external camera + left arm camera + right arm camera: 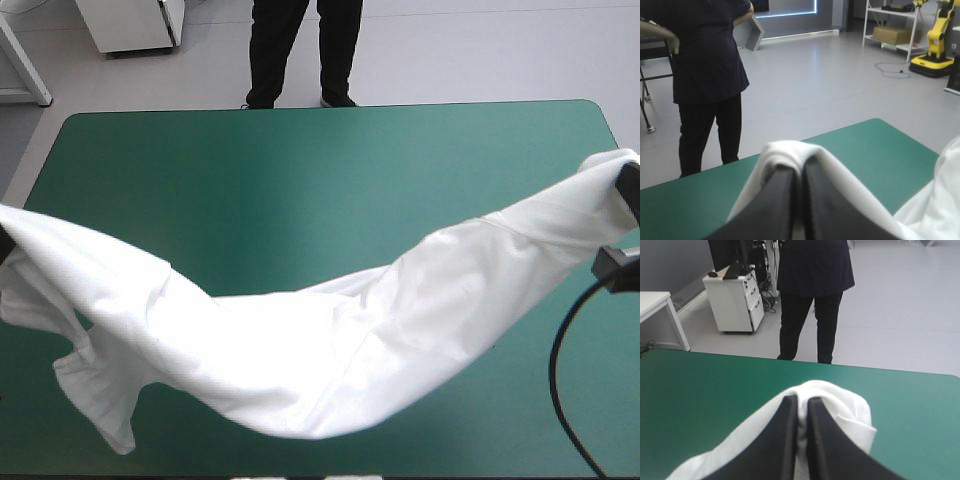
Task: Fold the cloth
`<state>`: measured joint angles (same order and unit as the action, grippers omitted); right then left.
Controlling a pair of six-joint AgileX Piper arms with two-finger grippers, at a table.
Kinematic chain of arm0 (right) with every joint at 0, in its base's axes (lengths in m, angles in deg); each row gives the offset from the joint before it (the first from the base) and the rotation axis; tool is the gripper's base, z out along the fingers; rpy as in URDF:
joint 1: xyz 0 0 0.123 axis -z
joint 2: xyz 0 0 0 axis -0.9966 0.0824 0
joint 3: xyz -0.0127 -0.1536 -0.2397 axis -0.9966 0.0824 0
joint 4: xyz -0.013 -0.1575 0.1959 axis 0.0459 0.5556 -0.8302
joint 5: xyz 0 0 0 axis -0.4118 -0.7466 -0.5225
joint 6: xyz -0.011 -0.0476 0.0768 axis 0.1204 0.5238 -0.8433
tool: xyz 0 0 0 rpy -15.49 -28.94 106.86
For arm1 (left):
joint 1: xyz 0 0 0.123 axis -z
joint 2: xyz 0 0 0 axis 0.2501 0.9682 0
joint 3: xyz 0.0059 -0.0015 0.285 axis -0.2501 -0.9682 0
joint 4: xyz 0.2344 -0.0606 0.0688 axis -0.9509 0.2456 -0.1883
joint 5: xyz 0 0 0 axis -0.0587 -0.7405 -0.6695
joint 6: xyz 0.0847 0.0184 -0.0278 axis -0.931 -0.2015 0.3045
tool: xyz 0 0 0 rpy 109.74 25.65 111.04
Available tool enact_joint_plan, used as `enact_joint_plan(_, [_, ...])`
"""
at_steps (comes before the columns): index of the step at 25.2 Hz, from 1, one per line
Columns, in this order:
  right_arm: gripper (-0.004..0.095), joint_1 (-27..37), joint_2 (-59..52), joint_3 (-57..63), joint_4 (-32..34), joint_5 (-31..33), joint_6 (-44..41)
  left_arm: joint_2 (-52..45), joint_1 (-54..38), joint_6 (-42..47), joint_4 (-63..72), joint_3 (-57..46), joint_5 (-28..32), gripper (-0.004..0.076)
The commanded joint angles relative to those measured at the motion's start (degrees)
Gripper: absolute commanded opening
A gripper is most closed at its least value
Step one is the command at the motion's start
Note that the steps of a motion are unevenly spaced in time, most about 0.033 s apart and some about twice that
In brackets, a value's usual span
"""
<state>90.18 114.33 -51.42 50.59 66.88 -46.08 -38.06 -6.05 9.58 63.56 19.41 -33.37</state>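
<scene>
- Both sets of jaws are pinching cloth right now. The left gripper (802, 161) is squeezing almost fully closed with a fold of the T-shirt (330, 350) bulging over its black fingertips. The right gripper (800, 399) is doing the same on a rolled white wad.
- From each gripper the shirt is running off sideways toward the other arm, not ahead of the fingers. So its long axis is going left-right across the table, roughly along the near edge.
- It's hanging between them like a hammock, with the middle sagging toward the near edge. The belly might be brushing the teal-green cover (300, 180), but I can't tell for sure.
- Over on the left, a sleeve (95, 400) is dangling below the grip.
- Neither arm is really nearer, since each one is holding an end. In the high view the right end is sitting closer to the far edge than the left end.
- My guess is the next bit is laying it out flat. For that, both arms are going to need to move together, or that slack middle is going to bunch.
- Farther back, the cover is stretching off to the far edge, well apart from the shirt.
</scene>
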Motion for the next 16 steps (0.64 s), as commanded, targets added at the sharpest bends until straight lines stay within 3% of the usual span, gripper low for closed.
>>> enact_joint_plan(1, [-0.0013,-2.65,-1.16,-1.1,1.35,-1.9,-1.54,-0.24,0.15,4.37,1.22,-0.03,-1.71,-0.0009])
enact_joint_plan(8, [-0.0013,-5.7,-1.5,6.76,10.16,-1.9,-3.58,-1.35,0.15,7.1,1.5,-12.2,-1.71,-0.0009])
enact_joint_plan(14, [-0.0015,-5.7,1.43,27.03,16.59,-1.9,-4.6,1.59,0.15,7.1,0.78,-27.74,-1.53,-0.0009])
enact_joint_plan(16, [-0.0015,-5.58,5.19,31.35,17.15,-4.54,-4.6,4.94,0.15,6.43,-0.75,-29.45,-0.9,-0.0009])
